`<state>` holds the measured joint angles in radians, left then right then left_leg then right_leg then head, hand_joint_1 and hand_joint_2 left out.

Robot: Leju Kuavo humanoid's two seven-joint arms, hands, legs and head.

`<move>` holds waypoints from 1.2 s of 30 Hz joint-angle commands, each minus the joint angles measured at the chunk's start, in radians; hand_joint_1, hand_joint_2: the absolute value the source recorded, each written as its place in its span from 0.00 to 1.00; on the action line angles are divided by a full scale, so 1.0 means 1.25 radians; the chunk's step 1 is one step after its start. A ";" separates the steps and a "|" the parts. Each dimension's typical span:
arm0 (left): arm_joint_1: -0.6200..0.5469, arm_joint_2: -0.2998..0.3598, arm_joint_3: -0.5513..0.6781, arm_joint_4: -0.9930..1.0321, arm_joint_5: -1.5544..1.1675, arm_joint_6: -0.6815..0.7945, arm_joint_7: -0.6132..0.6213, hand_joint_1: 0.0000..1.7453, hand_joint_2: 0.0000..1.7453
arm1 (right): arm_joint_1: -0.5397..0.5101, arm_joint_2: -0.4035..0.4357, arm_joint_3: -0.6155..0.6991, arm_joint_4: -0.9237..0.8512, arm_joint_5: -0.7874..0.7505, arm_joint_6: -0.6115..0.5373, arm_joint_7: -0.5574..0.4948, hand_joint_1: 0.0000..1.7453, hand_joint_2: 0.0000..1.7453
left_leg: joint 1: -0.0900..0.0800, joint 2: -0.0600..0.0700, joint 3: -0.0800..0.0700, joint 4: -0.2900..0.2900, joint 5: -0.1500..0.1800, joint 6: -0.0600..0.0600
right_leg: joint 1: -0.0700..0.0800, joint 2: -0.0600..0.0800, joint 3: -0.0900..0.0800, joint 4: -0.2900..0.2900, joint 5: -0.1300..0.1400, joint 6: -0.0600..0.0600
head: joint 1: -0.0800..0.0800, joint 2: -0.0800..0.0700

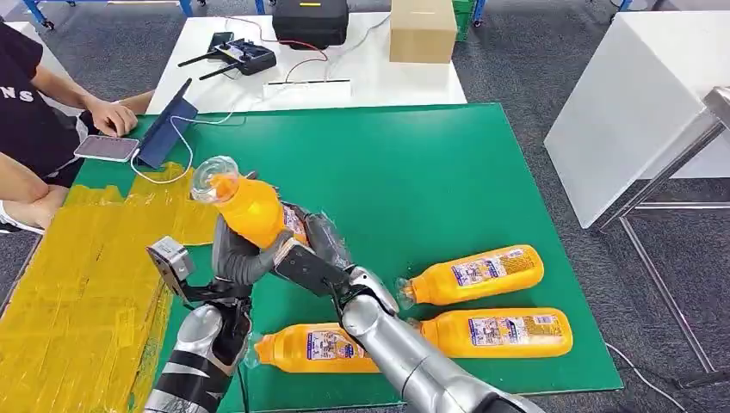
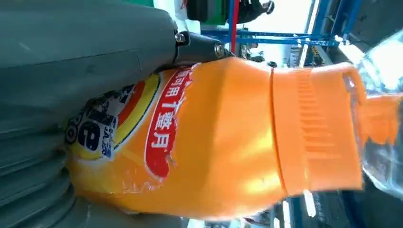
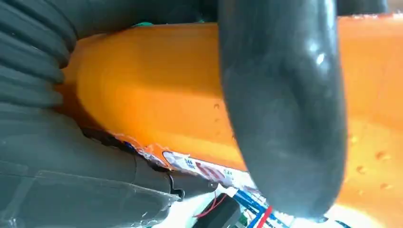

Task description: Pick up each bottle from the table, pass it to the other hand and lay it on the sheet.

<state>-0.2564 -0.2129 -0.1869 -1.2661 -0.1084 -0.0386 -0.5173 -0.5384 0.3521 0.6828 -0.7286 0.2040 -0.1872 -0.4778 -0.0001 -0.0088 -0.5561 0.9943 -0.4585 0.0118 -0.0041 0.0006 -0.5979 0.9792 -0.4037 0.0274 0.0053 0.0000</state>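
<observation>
An orange bottle (image 1: 255, 209) with a clear cap (image 1: 213, 177) is held up above the green mat, cap tilted up and to the left. My left hand (image 1: 238, 255) grips its upper body from below. My right hand (image 1: 312, 248) holds the same bottle from the right side. In the left wrist view the bottle (image 2: 223, 142) lies against my left hand (image 2: 71, 61). In the right wrist view the thumb (image 3: 285, 104) of my right hand wraps over the bottle (image 3: 157, 85). The yellow sheet (image 1: 77, 292) lies at the left. Three more orange bottles (image 1: 473, 275) (image 1: 499, 331) (image 1: 312, 348) lie on the mat.
The green mat (image 1: 413, 172) covers the table. A person (image 1: 34, 112) sits at the far left by a phone (image 1: 106, 147) and a tablet (image 1: 168, 125). Behind stands a white table (image 1: 361, 73) with a controller (image 1: 244, 57), black case (image 1: 310, 21) and cardboard box (image 1: 422, 30).
</observation>
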 commanded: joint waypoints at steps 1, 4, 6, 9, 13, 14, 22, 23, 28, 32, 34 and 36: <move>-0.037 0.029 0.065 -0.026 -0.249 0.292 0.024 1.00 1.00 | 0.193 -0.074 -0.055 -0.367 0.133 0.032 -0.006 0.00 1.00 | 0.001 -0.003 0.001 0.000 -0.001 -0.001 | 0.001 -0.003 0.003 -0.001 -0.001 0.000 | 0.000 0.000; -0.038 0.049 0.111 -0.029 -0.375 0.412 0.030 1.00 1.00 | 0.248 -0.091 -0.096 -0.481 0.109 0.039 -0.028 0.00 1.00 | 0.001 -0.001 0.000 0.000 0.000 -0.001 | 0.001 -0.002 0.001 0.000 -0.001 0.000 | -0.001 0.000; -0.034 0.060 0.125 -0.035 -0.414 0.435 0.038 1.00 1.00 | 0.271 -0.102 -0.110 -0.532 0.100 0.040 -0.036 0.00 1.00 | 0.001 0.000 0.000 0.000 -0.001 -0.001 | 0.001 -0.001 0.001 -0.001 0.000 0.000 | 0.000 0.000; -0.020 0.086 0.160 -0.049 -0.461 0.443 0.054 1.00 1.00 | 0.312 -0.117 -0.124 -0.613 0.095 0.031 -0.046 0.00 1.00 | 0.001 -0.002 0.001 0.000 -0.001 -0.001 | 0.001 -0.002 0.002 -0.001 -0.001 -0.001 | 0.000 0.000; -0.023 0.088 0.169 -0.044 -0.462 0.440 0.053 1.00 1.00 | 0.315 -0.118 -0.127 -0.619 0.095 0.030 -0.046 0.00 1.00 | 0.001 0.001 0.002 0.000 -0.001 -0.001 | 0.001 0.001 0.002 -0.001 -0.001 0.000 | 0.000 0.000; -0.026 0.084 0.168 -0.041 -0.463 0.439 0.052 1.00 1.00 | 0.311 -0.117 -0.126 -0.613 0.095 0.031 -0.046 0.00 1.00 | 0.001 0.001 0.001 0.000 -0.001 -0.001 | 0.001 0.001 0.001 -0.001 0.000 0.000 | 0.000 0.000; -0.026 0.082 0.167 -0.040 -0.464 0.438 0.052 1.00 1.00 | 0.309 -0.115 -0.126 -0.607 0.094 0.030 -0.048 0.00 1.00 | 0.001 0.001 0.002 0.000 -0.001 -0.001 | 0.001 0.000 0.002 -0.001 -0.001 0.000 | 0.000 0.000; -0.027 0.085 0.167 -0.037 -0.485 0.446 0.062 1.00 1.00 | 0.308 -0.114 -0.127 -0.605 0.092 0.027 -0.051 0.00 1.00 | 0.001 0.000 0.001 -0.001 -0.001 -0.001 | 0.001 0.000 0.001 -0.001 -0.001 0.000 | 0.000 0.000; -0.058 0.124 0.207 0.030 -0.593 0.476 0.100 1.00 1.00 | 0.314 -0.118 -0.148 -0.629 0.093 0.004 -0.062 0.00 1.00 | 0.001 0.001 0.001 -0.001 -0.001 -0.001 | 0.001 0.000 0.002 -0.001 0.000 0.000 | 0.000 0.000; -0.063 0.157 0.216 0.082 -0.750 0.543 0.137 1.00 1.00 | 0.311 -0.118 -0.151 -0.639 0.094 -0.015 -0.064 0.00 1.00 | 0.001 0.001 0.003 -0.001 -0.001 -0.001 | 0.001 0.000 0.003 -0.001 -0.001 -0.001 | 0.000 0.000; -0.079 0.186 0.213 0.145 -0.832 0.535 0.182 1.00 1.00 | 0.311 -0.123 -0.152 -0.649 0.081 -0.022 -0.069 0.00 1.00 | 0.001 0.002 0.004 -0.001 -0.001 -0.001 | 0.001 0.001 0.003 -0.001 -0.001 -0.001 | 0.000 0.000; -0.129 0.221 0.193 0.262 -0.879 0.430 0.228 1.00 1.00 | 0.311 -0.130 -0.151 -0.662 0.079 -0.026 -0.071 0.00 1.00 | 0.001 0.001 0.002 -0.001 0.000 -0.001 | 0.000 0.000 0.001 -0.001 0.000 -0.001 | 0.000 0.000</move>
<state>-0.2804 -0.0576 0.0515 -1.2825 -1.0344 0.6283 -0.3482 -0.1339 0.2380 0.5188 -1.5187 0.3231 -0.2033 -0.5573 0.0003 -0.0076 -0.5566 0.9940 -0.4587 0.0115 -0.0040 0.0015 -0.5989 0.9792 -0.4038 0.0271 0.0057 0.0000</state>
